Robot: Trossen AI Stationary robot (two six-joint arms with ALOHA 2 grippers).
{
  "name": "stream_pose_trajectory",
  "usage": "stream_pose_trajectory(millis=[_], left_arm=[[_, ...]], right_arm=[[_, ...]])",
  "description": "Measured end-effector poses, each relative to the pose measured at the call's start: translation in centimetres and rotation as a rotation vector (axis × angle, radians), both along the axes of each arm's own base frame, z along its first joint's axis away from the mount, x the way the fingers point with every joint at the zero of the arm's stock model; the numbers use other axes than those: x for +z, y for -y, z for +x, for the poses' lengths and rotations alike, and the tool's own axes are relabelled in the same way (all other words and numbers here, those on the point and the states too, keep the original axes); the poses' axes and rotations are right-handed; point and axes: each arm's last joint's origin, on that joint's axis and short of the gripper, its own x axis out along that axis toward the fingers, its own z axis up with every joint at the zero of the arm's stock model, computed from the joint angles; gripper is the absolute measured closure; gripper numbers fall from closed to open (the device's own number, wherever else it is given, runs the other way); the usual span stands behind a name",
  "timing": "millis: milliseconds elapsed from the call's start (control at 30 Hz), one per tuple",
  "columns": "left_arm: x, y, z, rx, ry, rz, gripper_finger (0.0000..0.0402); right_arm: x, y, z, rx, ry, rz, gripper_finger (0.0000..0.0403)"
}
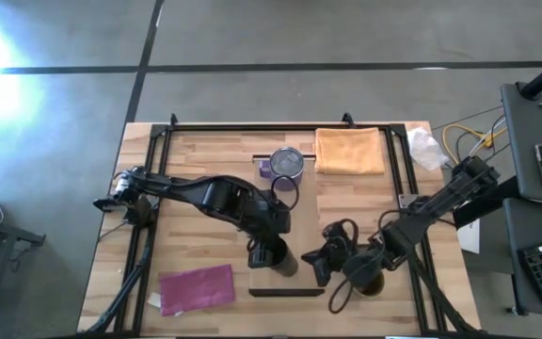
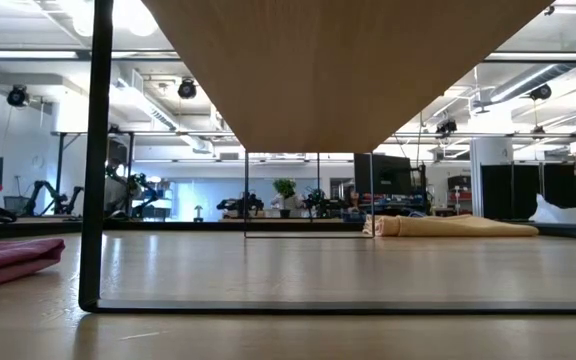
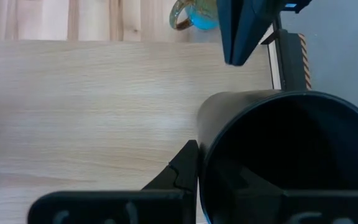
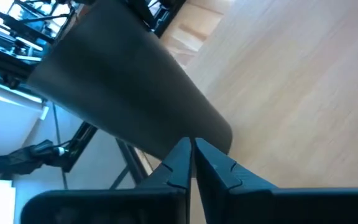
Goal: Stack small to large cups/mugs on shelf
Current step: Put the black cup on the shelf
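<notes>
Shelf (image 1: pixel 280 217) — your light-wood board sits mid-table. Purple mug (image 1: pixel 287 163) stands at its far end beside the orange cloth (image 1: pixel 350 151). Your left gripper (image 1: pixel 269 252) grips the black cup (image 3: pixel 291 155) over the shelf's near end, a finger (image 3: pixel 178 174) against the cup's wall. Right gripper (image 1: pixel 326 262) sits just beside it, fingers pressed together, nothing between them — brown mug (image 1: pixel 370 281) near the right arm.

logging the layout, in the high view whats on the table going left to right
folded purple cloth → left gripper around the small black handleless cup → purple mug with silvery rim → right gripper → folded orange cloth → brown handled mug → crumpled white plastic
</notes>
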Motion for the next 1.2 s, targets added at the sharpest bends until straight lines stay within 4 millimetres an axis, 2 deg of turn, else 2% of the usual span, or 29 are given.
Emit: stream_pose_trajectory(millis=[267, 500, 900, 1200], left_arm=[[0.0, 0.0, 0.0, -0.003, 0.000, -0.007, 0.0401], [0.0, 0.2, 0.4, 0.011, 0.023, -0.032, 0.0399], [0.3, 0.3, 0.7, 0.005, 0.060, -0.059, 0.0310], [0.3, 0.3, 0.7, 0.015, 0.056, -0.074, 0.0301]], right_arm=[[-1.5, -0.8, 1.2, -0.015, -0.010, 0.011, 0.0394], [-1.9, -1.1, 1.6, -0.020, -0.009, 0.021, 0.0394], [-1.9, -1.1, 1.6, -0.022, -0.010, 0.023, 0.0394], [-1.9, -1.1, 1.6, -0.016, -0.013, 0.020, 0.0394]])
